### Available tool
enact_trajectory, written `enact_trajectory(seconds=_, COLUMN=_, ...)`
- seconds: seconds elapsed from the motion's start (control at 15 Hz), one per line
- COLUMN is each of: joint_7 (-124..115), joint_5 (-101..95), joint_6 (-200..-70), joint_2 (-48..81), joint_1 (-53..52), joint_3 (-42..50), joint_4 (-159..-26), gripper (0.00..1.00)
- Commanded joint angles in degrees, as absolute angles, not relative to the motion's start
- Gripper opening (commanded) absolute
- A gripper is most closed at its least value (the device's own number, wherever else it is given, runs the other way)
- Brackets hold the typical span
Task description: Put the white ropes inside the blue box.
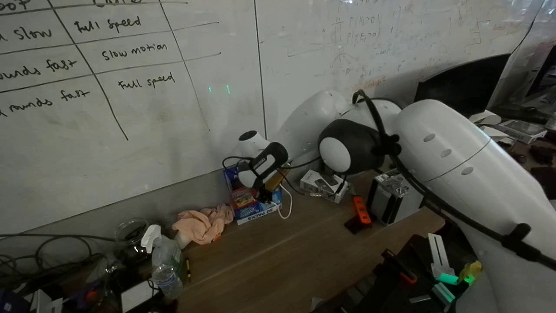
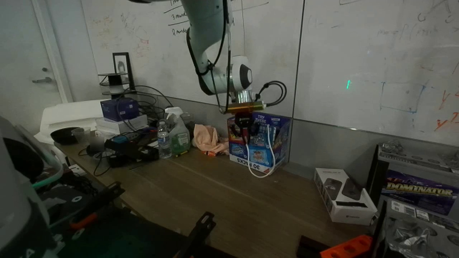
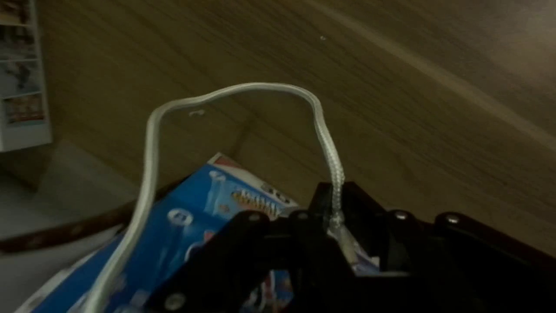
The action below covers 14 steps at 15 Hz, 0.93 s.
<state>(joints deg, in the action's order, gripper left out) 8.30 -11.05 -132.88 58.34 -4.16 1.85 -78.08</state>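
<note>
At the blue box [image 2: 259, 156], fingers [image 3: 365, 213] pinch the white rope [image 3: 260, 86] between them (it loops down outside the box).

Thin white rope [image 3: 260, 86], hanging in a loose loop, outside the blue box [image 2: 260, 156] with printed sides

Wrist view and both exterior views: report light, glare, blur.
Wrist view: dim, the gripper nearly black; the white rope shows its braid near the gripper but softens toward the lower left; a faint sheen on the tabletop, upper right. Both exterior views: small green glints, likely reflections, on the whiteboard. In an exterior view: a white glint at the top edge.
</note>
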Motion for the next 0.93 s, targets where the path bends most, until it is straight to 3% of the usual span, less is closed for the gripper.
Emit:
enact_trajectory(seconds=0.0, joint_7=2.6, joint_5=-14.2, joint_6=-132.3, joint_2=47.2, joint_1=-8.0, joint_3=4.6, joint_4=-85.3, gripper=0.08)
enact_trajectory(seconds=0.87, joint_7=-30.1, joint_5=-17.4, joint_6=-127.0, joint_2=26.7, joint_1=-15.8, joint_3=6.8, joint_4=-75.6, gripper=0.09)
